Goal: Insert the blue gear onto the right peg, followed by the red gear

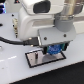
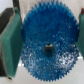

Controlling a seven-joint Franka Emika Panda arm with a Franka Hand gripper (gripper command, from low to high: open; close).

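Observation:
The blue gear (image 2: 47, 42) fills the wrist view, a flat toothed disc with a dark centre hole. Green finger pads (image 2: 11, 45) press its rim from both sides, so my gripper (image 2: 46, 44) is shut on it. In the exterior view the gripper (image 1: 54, 50) holds the blue gear (image 1: 54, 49) just above the grey black-rimmed plate (image 1: 34, 61). One peg is hidden, and I cannot tell whether the gear touches it. The red gear is out of view.
The arm's white body (image 1: 45, 15) covers the upper middle of the exterior view. A black cable (image 1: 15, 42) loops at the exterior view's left. The plate lies on a white table (image 1: 15, 70).

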